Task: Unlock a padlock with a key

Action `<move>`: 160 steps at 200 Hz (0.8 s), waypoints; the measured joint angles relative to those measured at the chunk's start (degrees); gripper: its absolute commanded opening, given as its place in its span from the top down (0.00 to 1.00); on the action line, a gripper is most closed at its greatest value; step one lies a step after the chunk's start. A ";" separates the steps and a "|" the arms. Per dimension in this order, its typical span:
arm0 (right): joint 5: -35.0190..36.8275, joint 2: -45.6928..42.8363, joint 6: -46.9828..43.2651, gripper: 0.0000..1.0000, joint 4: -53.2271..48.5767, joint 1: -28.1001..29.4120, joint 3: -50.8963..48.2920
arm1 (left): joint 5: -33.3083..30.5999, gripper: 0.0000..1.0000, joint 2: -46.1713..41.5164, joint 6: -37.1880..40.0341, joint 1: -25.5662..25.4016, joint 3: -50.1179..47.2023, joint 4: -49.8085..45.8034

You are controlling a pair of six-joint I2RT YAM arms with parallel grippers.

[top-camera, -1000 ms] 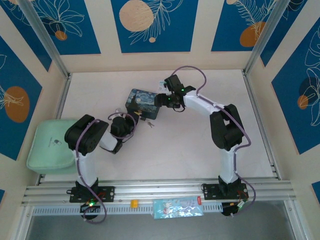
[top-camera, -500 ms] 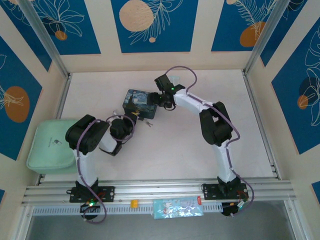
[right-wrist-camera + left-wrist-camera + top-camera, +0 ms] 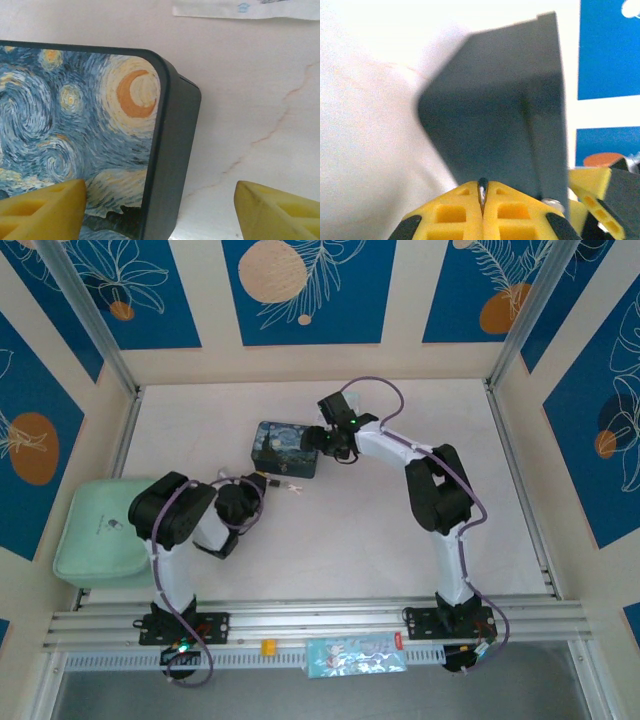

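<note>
Top external view showed the starry-night tin box (image 3: 285, 448) lying flat on the white table (image 3: 400, 530) with its lid closed, so whatever was inside was hidden. The right gripper (image 3: 320, 438) sat at the tin's right end and the left gripper (image 3: 268, 478) just off its near edge. A tiny dark-and-silver bit, the padlock (image 3: 292, 485) as far as could be told, lay on the table just beside the left fingertips and near the tin. It was too small to make out the shackle. A pale green cushion (image 3: 100, 530) rested well apart at the left edge.

Left wrist view gave what the overhead could not. The left gripper (image 3: 482, 202) had its yellow ribbed fingers pressed together on a thin silvery sliver, the key (image 3: 482, 190). The tin's plain dark wall (image 3: 505, 125) stood close in front, smooth and blurred.

Right wrist view showed the painted lid (image 3: 75, 110), blue swirls with an orange crescent, a rounded dark rim and a matte side wall. The right gripper (image 3: 160, 207) was spread wide, one yellow fingertip (image 3: 45, 205) over the lid and the other over the faintly veined, marble-like table (image 3: 250, 100), astride the tin's edge.
</note>
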 measured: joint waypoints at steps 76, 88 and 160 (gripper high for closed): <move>0.02 -0.13 0.02 0.24 0.50 -0.35 -0.13 | -0.98 1.00 -2.10 2.03 0.13 0.52 -0.85; -0.04 -0.31 -0.55 0.23 0.57 -0.42 -0.13 | -0.24 1.00 -3.19 2.69 0.17 0.52 -1.33; -0.39 -11.52 -10.27 0.07 -0.57 -1.31 -5.46 | 11.96 1.00 -17.70 8.00 0.87 0.59 -17.70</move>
